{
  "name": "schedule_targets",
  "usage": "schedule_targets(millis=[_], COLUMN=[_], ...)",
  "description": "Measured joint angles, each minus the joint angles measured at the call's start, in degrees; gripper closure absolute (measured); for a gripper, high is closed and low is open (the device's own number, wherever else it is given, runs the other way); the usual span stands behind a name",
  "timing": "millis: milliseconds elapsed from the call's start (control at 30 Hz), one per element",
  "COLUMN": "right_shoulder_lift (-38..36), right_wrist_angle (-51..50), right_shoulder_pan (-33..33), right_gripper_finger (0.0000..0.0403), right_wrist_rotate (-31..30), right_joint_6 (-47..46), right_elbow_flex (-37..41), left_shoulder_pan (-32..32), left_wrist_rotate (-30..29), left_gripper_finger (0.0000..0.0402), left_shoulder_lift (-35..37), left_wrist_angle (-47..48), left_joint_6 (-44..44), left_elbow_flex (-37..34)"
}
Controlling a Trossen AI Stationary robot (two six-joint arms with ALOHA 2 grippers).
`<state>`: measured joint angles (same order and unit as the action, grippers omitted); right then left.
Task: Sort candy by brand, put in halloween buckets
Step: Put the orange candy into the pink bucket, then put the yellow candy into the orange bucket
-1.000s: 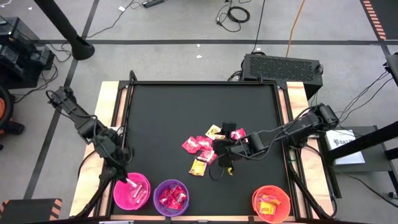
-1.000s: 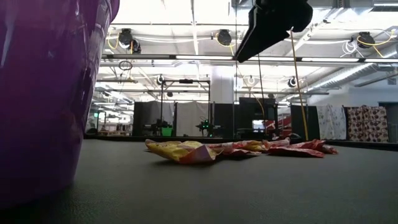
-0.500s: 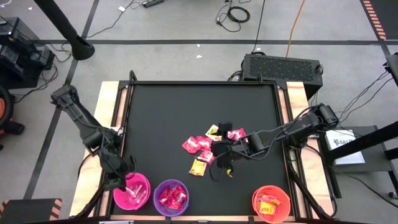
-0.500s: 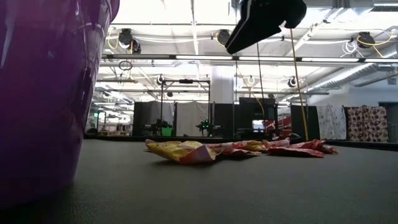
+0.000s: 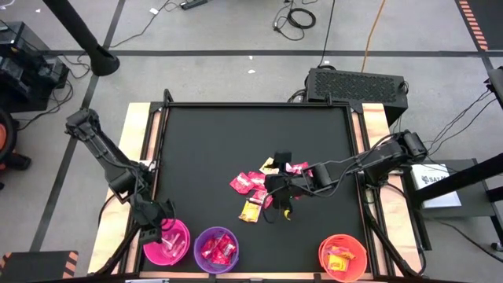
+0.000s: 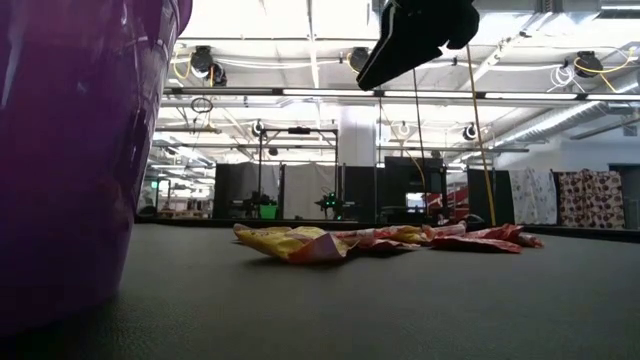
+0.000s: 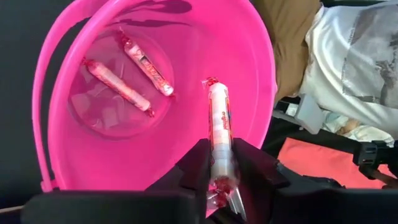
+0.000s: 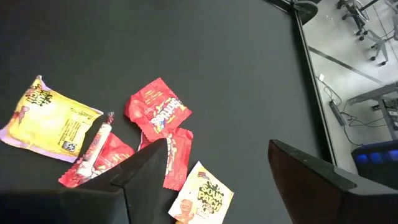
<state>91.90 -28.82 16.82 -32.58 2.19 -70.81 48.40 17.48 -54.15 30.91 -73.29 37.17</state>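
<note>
Black matting covers the desk (image 5: 236,141), with three pails lined along its near edge. Directly below the left hand (image 7: 221,163) sits the hot pink bucket (image 5: 167,242); the purple bucket (image 5: 216,248) stands just beside it on the side toward the right arm, and the orange-red bucket (image 5: 343,255) is well apart at the far corner, near the right hand (image 5: 277,185).

That left hand hangs over the pink pail's rim, its fingers (image 7: 198,163) pinched on a pale, red-ended roll candy (image 7: 219,124) that points down into the pail. Two more roll candies (image 7: 127,73) of the same kind lie on the pail's floor beneath it.

Over the middle of the desk, the right hand hovers with its fingers (image 8: 146,165) spread wide and nothing between them. Just under and ahead of it lies the loose candy pile (image 5: 259,189): a yellow packet (image 8: 46,121), several red packets (image 8: 155,112), one pale roll and a small yellow-and-white packet (image 8: 202,199) close to the fingertips.
</note>
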Motion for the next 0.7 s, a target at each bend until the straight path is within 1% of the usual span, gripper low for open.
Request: schedule_targets(millis=[267, 367, 500, 567, 633, 700], right_shoulder_lift=[0.00, 0.00, 0.00, 0.00, 0.00, 0.00], right_wrist_angle=[0.37, 0.37, 0.37, 0.37, 0.35, 0.12], right_shoulder_pan=[0.00, 0.00, -0.02, -0.16, -0.36, -0.39], right_gripper_finger=[0.0133, 0.0133, 0.0133, 0.0133, 0.0133, 0.0137], right_wrist_rotate=[0.07, 0.07, -0.10, -0.15, -0.11, -0.10], right_joint_6=[-0.04, -0.04, -0.04, -0.03, 0.29, 1.33], right_elbow_flex=[0.00, 0.00, 0.00, 0.00, 0.00, 0.00], left_shoulder_pan=[0.00, -0.01, -0.42, -0.54, -0.83, -1.66], left_wrist_rotate=[-0.03, 0.19, 0.87, 0.35, -1.71, -5.31], left_gripper_finger=[0.0241, 0.0219, 0.0213, 0.0213, 0.0213, 0.0213], left_shoulder_lift=[0.02, 0.04, 0.13, 0.13, 0.16, 0.17], left_wrist_angle=[1.34, 1.14, 1.79, 1.86, 3.38, 7.23], left_joint_6=[-4.21, -4.36, -3.74, -0.85, 3.40, 8.27], left_elbow_flex=[0.00, 0.00, 1.61, 3.67, 6.67, 10.31])
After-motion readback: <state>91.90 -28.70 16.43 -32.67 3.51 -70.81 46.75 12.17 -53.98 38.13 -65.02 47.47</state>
